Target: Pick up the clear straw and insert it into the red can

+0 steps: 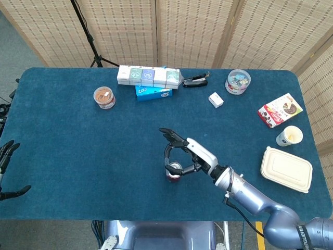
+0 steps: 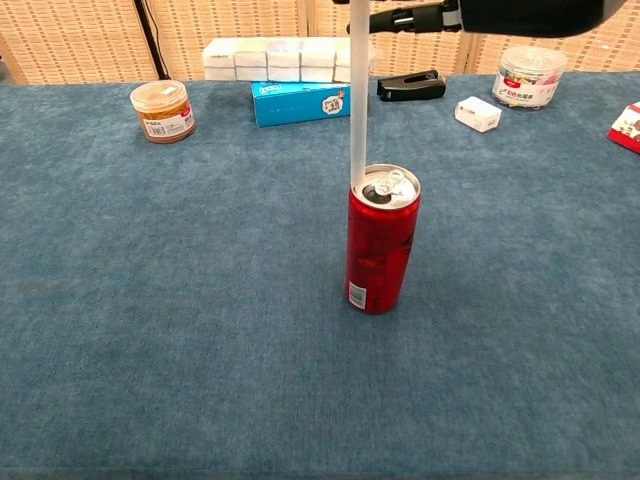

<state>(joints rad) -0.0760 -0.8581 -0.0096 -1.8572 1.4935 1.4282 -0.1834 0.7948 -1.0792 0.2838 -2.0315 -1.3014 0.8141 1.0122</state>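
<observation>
Left robot hand [image 1: 6,156] parked at far left table [image 1: 78,151] edge, fingers spread, holding nothing. Orange-lidded jar [image 2: 162,110] back left, blue box [image 2: 300,102] and white multipack [image 2: 287,58] behind. Red can [image 2: 381,240] upright mid-table, tab open. Clear straw [image 2: 358,95] vertical, lower tip right at can's left rim, can't tell if it's in the opening. Right robot hand [image 1: 183,154] pinching straw directly above can.
</observation>
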